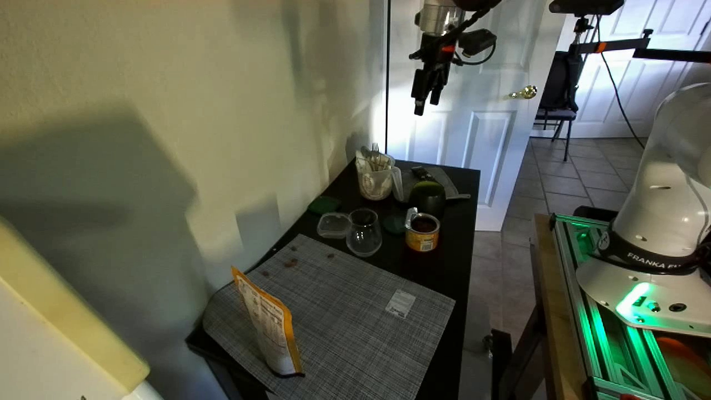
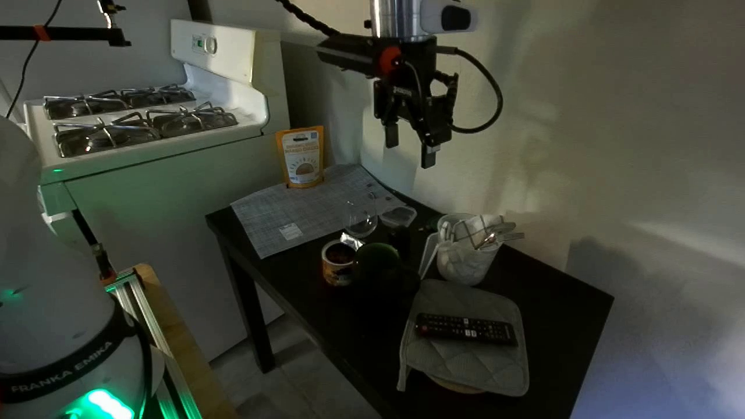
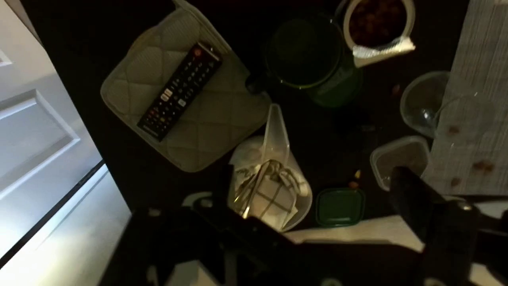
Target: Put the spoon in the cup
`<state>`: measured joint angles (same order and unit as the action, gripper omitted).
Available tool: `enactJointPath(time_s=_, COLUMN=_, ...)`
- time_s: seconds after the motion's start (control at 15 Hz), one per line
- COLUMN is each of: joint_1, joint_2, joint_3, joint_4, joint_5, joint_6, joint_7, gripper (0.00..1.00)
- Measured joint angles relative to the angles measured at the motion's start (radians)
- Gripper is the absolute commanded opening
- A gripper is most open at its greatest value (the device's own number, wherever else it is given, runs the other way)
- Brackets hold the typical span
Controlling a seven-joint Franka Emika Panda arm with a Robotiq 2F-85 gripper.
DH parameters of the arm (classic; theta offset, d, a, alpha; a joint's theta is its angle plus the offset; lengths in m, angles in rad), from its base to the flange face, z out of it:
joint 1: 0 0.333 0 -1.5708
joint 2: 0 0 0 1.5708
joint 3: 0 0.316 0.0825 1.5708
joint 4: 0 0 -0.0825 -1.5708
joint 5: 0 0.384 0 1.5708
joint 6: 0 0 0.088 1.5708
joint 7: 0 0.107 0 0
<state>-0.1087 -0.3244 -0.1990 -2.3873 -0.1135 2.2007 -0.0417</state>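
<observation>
Several pieces of metal cutlery (image 3: 254, 190) stand with a checked cloth in a translucent plastic pitcher (image 1: 376, 182), also seen in an exterior view (image 2: 465, 262). A rounded silver end (image 2: 505, 228) among them looks like a spoon; which piece is the spoon is hard to tell. The small dark cup with a tan-orange inside is hidden or out of view. My gripper is open and empty, high above the table in both exterior views (image 1: 427, 101) (image 2: 410, 146). In the wrist view its fingers (image 3: 315, 178) spread wide, the left one overlapping the pitcher's edge.
An opened can (image 1: 422, 233), a dark green-topped vessel (image 2: 377, 259) and a clear glass (image 1: 364, 236) stand mid-table. A remote (image 2: 465, 327) lies on a grey pot holder (image 2: 471, 366). A plastic box (image 3: 401, 159) and green lid (image 3: 340, 207) lie near the wall. A pouch (image 2: 301, 157) stands upright.
</observation>
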Motion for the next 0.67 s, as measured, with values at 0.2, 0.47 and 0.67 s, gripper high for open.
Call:
enactJointPath(time_s=0.2, joint_1=-0.015, joint_2=0.131, joint_3=0.009, joint_4=0.041, joint_5=0.015, joint_6=0.139, joint_7=0.114, gripper=1.0)
enactJointPath(time_s=0.47, joint_1=-0.019, joint_2=0.164, joint_3=0.015, joint_4=0.058, joint_5=0.014, joint_6=0.149, joint_7=0.118, gripper=1.0)
enactJointPath(time_s=0.67, joint_1=-0.021, joint_2=0.15, joint_3=0.017, joint_4=0.058, joint_5=0.014, joint_6=0.148, joint_7=0.118, gripper=1.0)
